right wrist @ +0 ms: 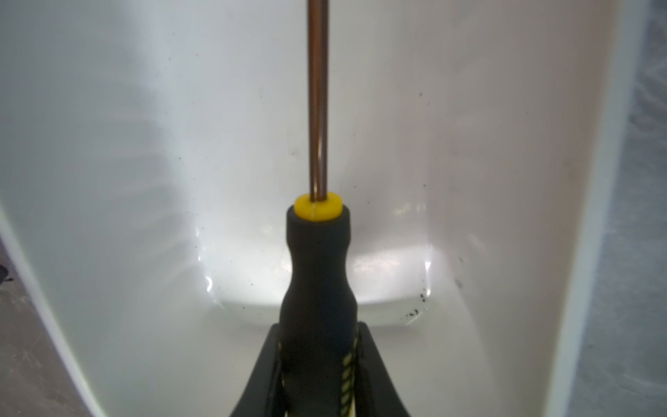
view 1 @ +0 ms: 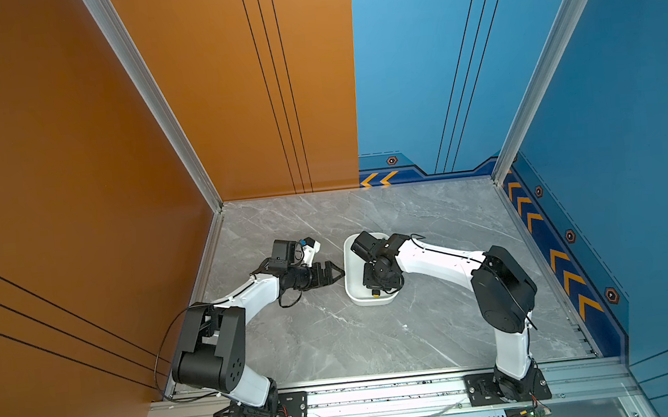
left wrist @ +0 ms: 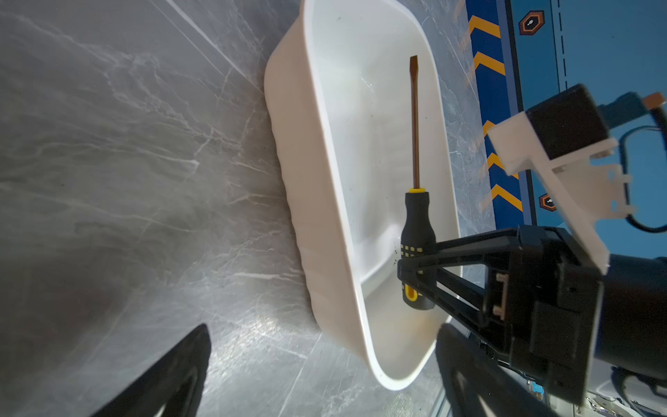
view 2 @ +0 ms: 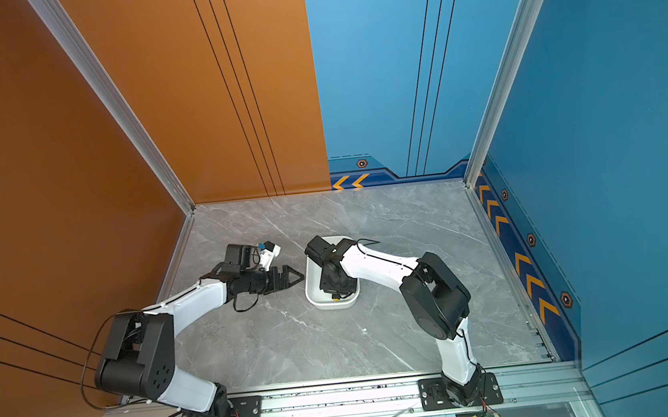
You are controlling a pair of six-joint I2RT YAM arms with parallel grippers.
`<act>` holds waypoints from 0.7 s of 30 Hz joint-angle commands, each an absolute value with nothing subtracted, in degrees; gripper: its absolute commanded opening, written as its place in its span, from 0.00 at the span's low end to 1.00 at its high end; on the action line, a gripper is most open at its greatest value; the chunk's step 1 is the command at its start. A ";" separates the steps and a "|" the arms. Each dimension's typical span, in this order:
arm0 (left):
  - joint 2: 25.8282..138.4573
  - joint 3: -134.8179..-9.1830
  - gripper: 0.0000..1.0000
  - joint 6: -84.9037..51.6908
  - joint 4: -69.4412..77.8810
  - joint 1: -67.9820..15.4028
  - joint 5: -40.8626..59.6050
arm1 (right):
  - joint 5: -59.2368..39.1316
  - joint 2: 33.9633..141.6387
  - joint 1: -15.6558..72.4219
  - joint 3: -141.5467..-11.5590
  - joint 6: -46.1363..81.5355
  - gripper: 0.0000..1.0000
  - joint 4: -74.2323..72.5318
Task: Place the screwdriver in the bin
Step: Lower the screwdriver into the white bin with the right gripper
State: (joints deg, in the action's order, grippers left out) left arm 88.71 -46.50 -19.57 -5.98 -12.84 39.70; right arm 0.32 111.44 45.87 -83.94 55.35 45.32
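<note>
The white bin [view 1: 350, 277] [view 2: 310, 289] stands mid-table in both top views. My right gripper [right wrist: 317, 361] is shut on the black ribbed handle of the screwdriver [right wrist: 317, 270], inside the bin's walls [right wrist: 144, 180]. In the left wrist view the screwdriver [left wrist: 415, 216] lies lengthwise along the bin [left wrist: 325, 151], shaft toward its far end, with the right gripper [left wrist: 408, 267] pinching the handle. I cannot tell whether it touches the floor. From above only its yellow end [view 1: 375, 295] shows under the wrist. My left gripper [view 1: 335, 275] [left wrist: 321, 375] is open and empty, just beside the bin's left wall.
The grey marble table [view 1: 337, 343] is boxed in by an orange wall [view 1: 72, 201] on the left and blue walls [view 1: 631, 147] at the back and right. An aluminium rail [view 1: 383, 392] carrying both arm bases runs along the front edge.
</note>
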 commanded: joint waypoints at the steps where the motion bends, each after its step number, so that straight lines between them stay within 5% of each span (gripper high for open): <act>1: 88.40 -45.93 0.98 -19.69 -5.73 -13.18 39.56 | 1.18 112.72 46.23 -85.95 54.76 0.00 44.91; 21: 89.31 -46.14 0.98 -19.42 -5.99 -12.89 39.73 | 0.26 117.81 46.00 -88.24 52.91 0.02 44.91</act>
State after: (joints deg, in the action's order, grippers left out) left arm 88.73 -46.50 -19.57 -5.91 -12.82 39.70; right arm 0.23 117.27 45.87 -86.83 53.87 44.80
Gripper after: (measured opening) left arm 0.979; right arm 0.214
